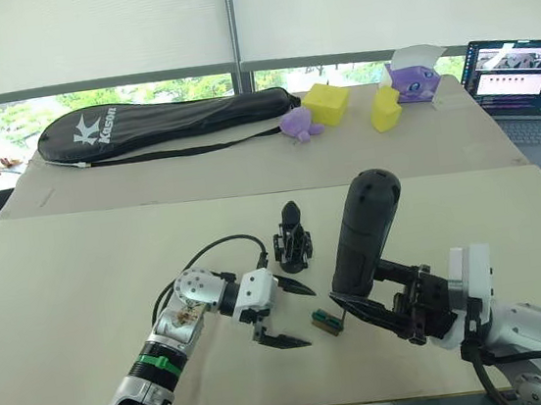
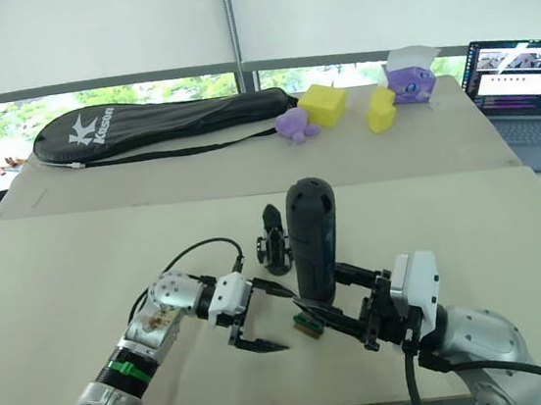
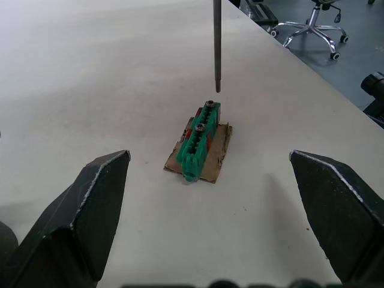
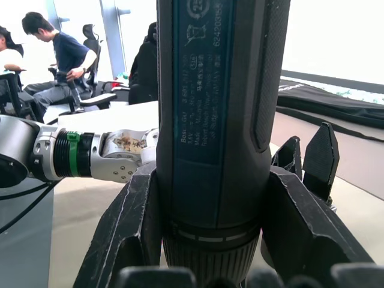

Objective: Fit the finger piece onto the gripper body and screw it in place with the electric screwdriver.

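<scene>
Gripper body [image 1: 292, 236]: upright on counter [image 1: 83, 285], just beyond my left gripper [image 1: 286, 311], untouched.
Electric screwdriver [image 1: 361, 235]: clenched in my right gripper [image 1: 355, 311], upright; bit tip hovers just above green block [image 3: 200, 139].
Left jaws: spread wide, empty, low over counter, facing block.
Progress: early I think; no screwing on body yet.

From the head we look forward and down over the table [image 1: 83, 285], both eyes sharing the same scene, slightly offset. Our left wrist camera looks along its fingers [image 3: 90, 204], close above the tabletop, at a green block [image 3: 201, 138]. Our right wrist camera sits very near the electric screwdriver [image 4: 216, 120], facing across toward our left arm [image 4: 72, 156].
</scene>
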`<act>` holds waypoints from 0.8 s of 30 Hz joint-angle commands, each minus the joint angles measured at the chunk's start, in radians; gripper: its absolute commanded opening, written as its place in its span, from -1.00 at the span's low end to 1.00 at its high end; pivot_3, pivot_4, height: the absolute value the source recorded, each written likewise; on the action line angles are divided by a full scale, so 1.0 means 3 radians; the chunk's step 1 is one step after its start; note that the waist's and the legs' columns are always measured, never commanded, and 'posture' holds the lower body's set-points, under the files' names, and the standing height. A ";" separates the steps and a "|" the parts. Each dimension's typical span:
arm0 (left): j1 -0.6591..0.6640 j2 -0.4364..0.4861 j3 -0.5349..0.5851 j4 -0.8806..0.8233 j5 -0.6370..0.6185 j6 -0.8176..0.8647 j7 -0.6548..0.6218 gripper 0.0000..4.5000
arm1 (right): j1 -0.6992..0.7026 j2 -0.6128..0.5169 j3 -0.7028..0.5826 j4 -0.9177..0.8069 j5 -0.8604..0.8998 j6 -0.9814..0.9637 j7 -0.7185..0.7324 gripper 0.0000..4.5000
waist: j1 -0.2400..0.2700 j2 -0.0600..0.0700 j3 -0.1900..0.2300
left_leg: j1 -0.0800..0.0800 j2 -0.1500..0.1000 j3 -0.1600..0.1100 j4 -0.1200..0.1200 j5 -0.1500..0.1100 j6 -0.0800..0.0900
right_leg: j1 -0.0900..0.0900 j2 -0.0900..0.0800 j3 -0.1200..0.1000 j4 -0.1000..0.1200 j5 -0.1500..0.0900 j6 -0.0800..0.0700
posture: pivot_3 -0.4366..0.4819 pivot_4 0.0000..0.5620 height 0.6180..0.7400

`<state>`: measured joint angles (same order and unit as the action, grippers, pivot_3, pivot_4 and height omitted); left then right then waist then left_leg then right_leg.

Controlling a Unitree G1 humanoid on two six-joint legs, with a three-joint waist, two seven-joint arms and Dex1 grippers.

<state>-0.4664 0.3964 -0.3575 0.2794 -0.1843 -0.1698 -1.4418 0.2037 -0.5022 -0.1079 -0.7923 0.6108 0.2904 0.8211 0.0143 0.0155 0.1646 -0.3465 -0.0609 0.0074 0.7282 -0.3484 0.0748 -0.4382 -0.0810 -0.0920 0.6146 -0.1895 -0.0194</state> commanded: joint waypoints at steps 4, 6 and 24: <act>-0.0061 -0.0063 -0.0042 0.0012 0.0034 -0.0014 0.0047 1.00 | -0.0027 0.0003 -0.0004 -0.0147 0.0051 -0.0163 -0.0051 -0.15 | 0.0001 -0.0001 0.0000 | 0.0000 0.0000 0.0000 0.0000 0.0000 0.0000 | 0.0000 0.0000 0.0000 0.0000 0.0000 0.0000 | -0.05 -0.47 0.95; -0.0071 -0.0072 -0.0044 0.0019 0.0035 -0.0001 0.0046 1.00 | -0.0031 -0.0001 0.0002 -0.0142 0.0052 -0.0164 -0.0062 -0.15 | 0.0001 -0.0001 0.0000 | 0.0000 0.0000 0.0000 0.0000 0.0000 0.0000 | 0.0000 0.0001 0.0000 0.0000 0.0000 0.0000 | -0.05 -0.47 0.95; -0.0086 -0.0085 -0.0071 0.0024 0.0071 -0.0010 0.0030 1.00 | -0.0049 0.0002 0.0033 -0.0107 0.0001 -0.0190 -0.0076 -0.15 | 0.0001 -0.0001 -0.0001 | 0.0000 0.0000 0.0000 0.0000 -0.0001 0.0001 | 0.0000 0.0001 0.0001 0.0000 0.0000 0.0000 | -0.05 -0.47 0.95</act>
<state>-0.4751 0.3751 -0.3746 0.2917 -0.1592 -0.1685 -1.4311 0.2029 -0.5022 -0.0909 -0.7921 0.6017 0.2857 0.8019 0.0147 0.0150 0.1644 -0.3465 -0.0608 0.0074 0.7282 -0.3485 0.0751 -0.4383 -0.0806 -0.0916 0.6146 -0.1895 -0.0194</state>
